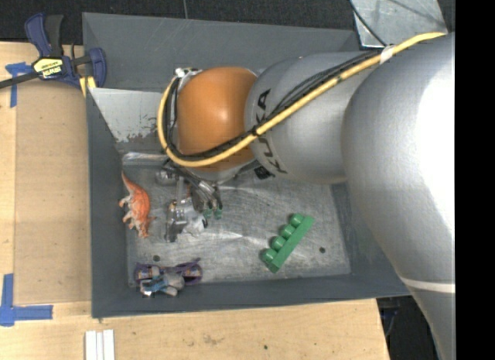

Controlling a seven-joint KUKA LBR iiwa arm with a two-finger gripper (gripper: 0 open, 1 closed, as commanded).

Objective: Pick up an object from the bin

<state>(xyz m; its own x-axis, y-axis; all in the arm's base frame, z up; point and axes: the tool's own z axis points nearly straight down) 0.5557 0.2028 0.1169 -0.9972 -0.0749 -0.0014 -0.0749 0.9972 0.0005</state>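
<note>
My gripper (182,217) hangs under the arm's orange dome, low over the left middle of the bin floor. Just to its left lies an orange toy dinosaur (137,208), close to the bin's left wall and a little apart from the gripper. A small dark green piece (216,211) shows right beside the gripper on its right; whether it touches I cannot tell. A purple and multi-coloured toy figure (168,276) lies below the gripper near the front wall.
A green toothed plastic block (286,242) lies at an angle on the floor to the right of the gripper. The arm fills the right and upper part of the bin.
</note>
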